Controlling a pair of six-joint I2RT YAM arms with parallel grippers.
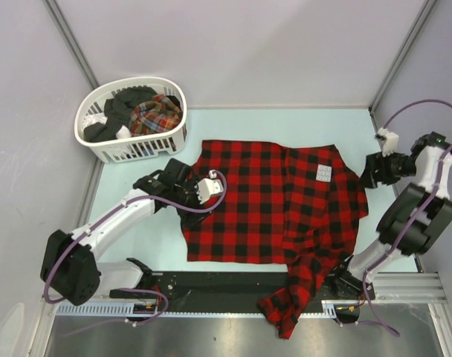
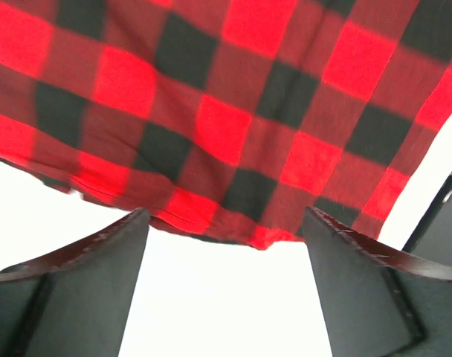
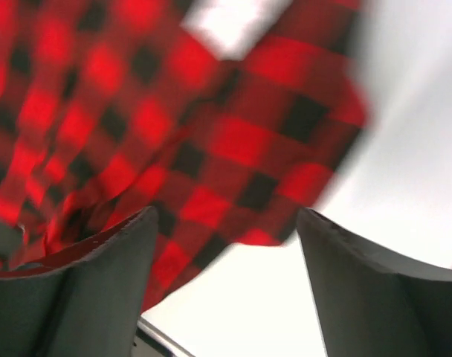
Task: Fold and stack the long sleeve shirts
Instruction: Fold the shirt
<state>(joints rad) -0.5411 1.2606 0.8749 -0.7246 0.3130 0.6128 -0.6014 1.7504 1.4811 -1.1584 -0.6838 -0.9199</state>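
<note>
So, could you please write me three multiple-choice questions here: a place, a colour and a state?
1. Where is the basket? A far left corner of the table; B near right corner; C on the floor.
2. Which colours has the spread shirt? A blue and white; B red and black; C green and yellow.
3. The left gripper is: A shut on the shirt; B open; C shut, empty.
Answers: 1 A, top view shows it there; 2 B, large checks; 3 B, its fingers stand wide apart.
</note>
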